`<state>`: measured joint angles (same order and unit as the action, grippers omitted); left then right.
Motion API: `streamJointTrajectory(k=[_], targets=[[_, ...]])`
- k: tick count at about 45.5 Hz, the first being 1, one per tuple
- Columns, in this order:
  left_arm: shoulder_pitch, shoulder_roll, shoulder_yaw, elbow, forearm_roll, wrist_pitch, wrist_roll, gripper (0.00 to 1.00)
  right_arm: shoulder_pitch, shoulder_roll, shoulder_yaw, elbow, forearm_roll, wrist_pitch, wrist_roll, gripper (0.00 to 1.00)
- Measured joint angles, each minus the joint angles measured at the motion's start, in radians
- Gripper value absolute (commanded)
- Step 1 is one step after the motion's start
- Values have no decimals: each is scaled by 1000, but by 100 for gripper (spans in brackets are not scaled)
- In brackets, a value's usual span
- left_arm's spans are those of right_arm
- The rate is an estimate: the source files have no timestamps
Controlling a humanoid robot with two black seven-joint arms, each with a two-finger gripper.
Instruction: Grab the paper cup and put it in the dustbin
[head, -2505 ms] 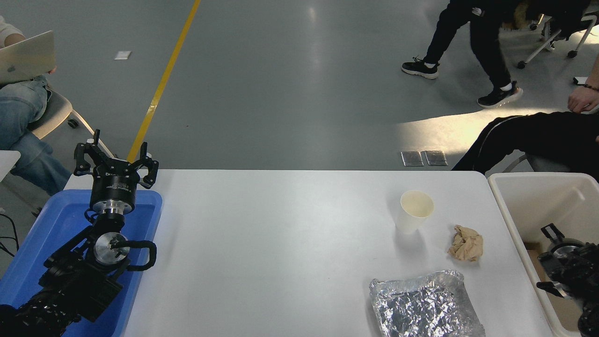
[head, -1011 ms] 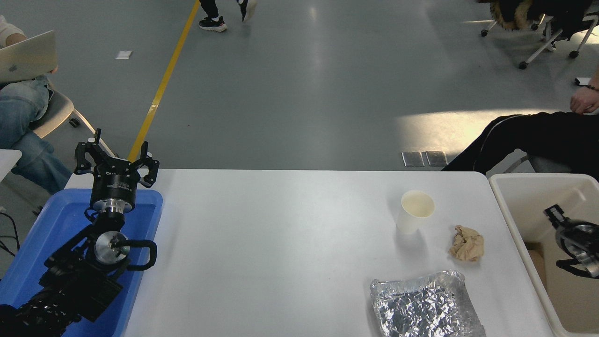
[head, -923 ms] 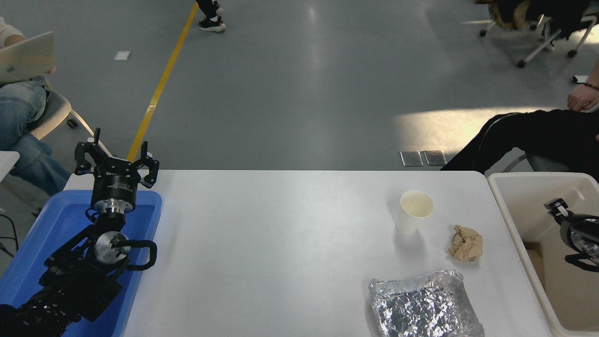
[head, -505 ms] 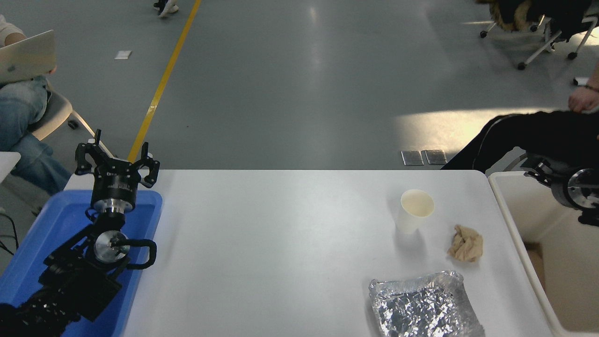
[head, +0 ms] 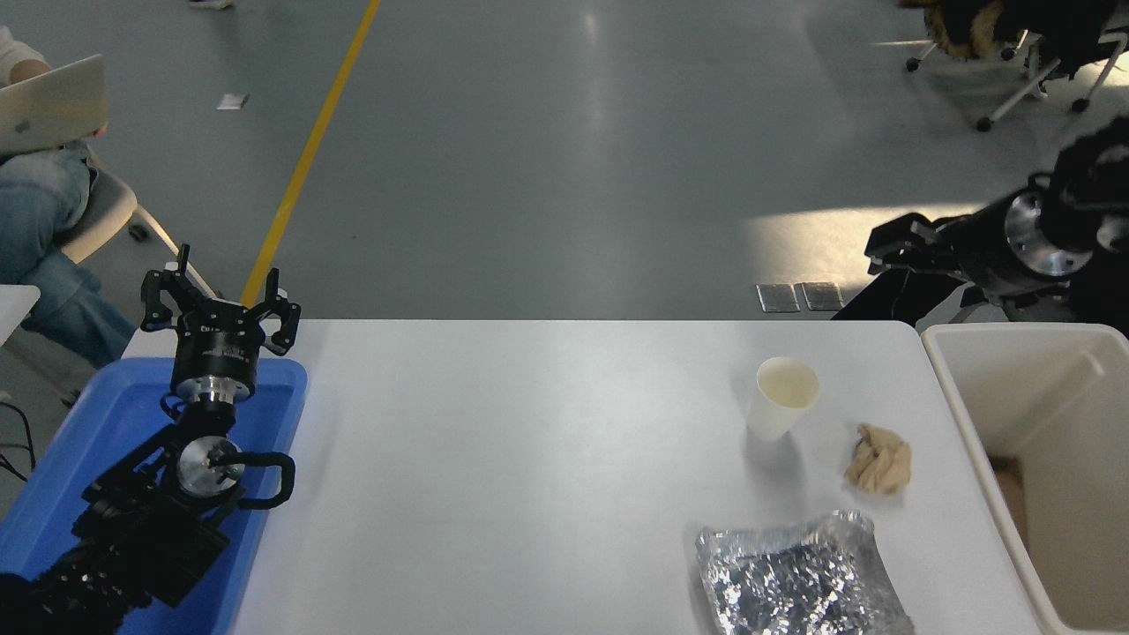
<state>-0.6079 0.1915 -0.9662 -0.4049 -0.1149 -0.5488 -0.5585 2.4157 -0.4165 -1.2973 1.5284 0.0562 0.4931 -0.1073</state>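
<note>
Task progress is nil: I see the paper cup (head: pixel 783 397) upright on the white table (head: pixel 529 459), untouched, below and left of my right gripper (head: pixel 886 247). That gripper holds nothing; its finger spread I cannot tell. Grasp, carry and release into the dustbin (head: pixel 948 388) all remain. Half a second ago it hung low over the dustbin; now it sits higher and farther out. Left gripper (head: pixel 216 300) is parked, fingers spread, over the blue tray (head: pixel 53 476).

Bright, even light, sunlit patch glaring on the floor (head: pixel 820 242), slightly soft focus throughout
</note>
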Motion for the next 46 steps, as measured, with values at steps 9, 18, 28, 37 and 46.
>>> streamJointTrajectory(k=[9, 18, 28, 37, 46], targets=[[0, 0, 0, 0, -1, 1, 0, 99, 162, 17, -7, 74, 0, 161, 1, 99], [0, 0, 0, 0, -1, 1, 0, 99, 246, 26, -2, 118, 0, 242, 1, 98], [0, 0, 0, 0, -2, 1, 0, 99, 246, 36, 8, 134, 0, 266, 1, 94], [0, -1, 0, 0, -2, 1, 0, 99, 138, 42, 14, 111, -9, 164, -2, 94], [1, -1, 0, 0, -2, 1, 0, 99, -93, 46, 26, -8, -16, -5, -6, 94]])
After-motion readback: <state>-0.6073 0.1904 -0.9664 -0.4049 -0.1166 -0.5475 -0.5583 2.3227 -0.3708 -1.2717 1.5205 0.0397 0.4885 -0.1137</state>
